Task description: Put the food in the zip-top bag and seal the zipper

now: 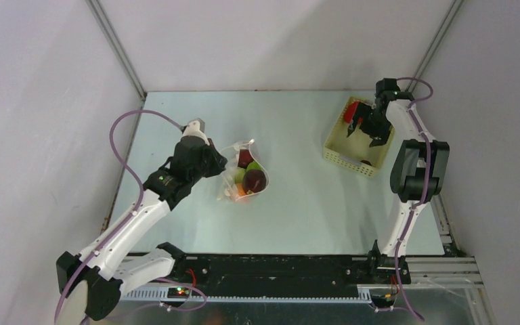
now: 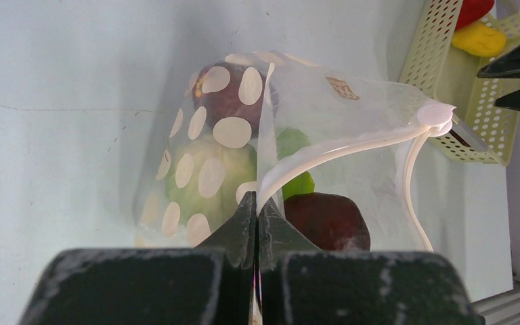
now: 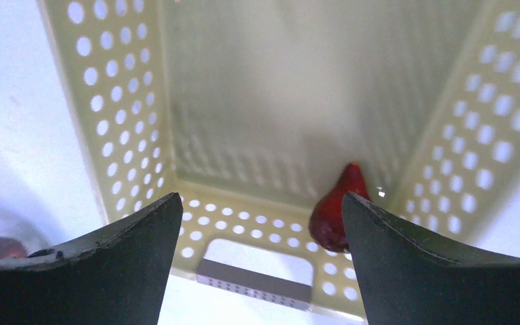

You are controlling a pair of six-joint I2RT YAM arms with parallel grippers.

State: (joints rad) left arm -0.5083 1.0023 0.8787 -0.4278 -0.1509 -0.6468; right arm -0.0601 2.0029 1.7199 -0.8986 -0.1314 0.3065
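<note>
The zip-top bag [image 1: 242, 175], clear with white dots, lies left of the table's middle with its mouth open. My left gripper [image 1: 215, 162] is shut on its mouth edge [image 2: 258, 203]. The whitish zipper [image 2: 352, 145] curves away to a slider at the far corner. In the bag [image 2: 325, 108] lie a maroon piece [image 2: 225, 98], a green round piece [image 2: 210, 172], a bright green piece [image 2: 296, 183] and a dark maroon piece [image 2: 328, 220]. My right gripper [image 1: 367, 134] is open and empty above the basket; in the right wrist view [image 3: 261, 206] a small red piece [image 3: 333, 213] lies by its right finger.
The pale yellow perforated basket [image 1: 338, 154] stands at the back right; its floor and walls fill the right wrist view [image 3: 244, 81]. In the left wrist view the basket [image 2: 428, 57] holds a red piece [image 2: 472, 9] and a yellow piece [image 2: 477, 39]. Grey walls close in the table.
</note>
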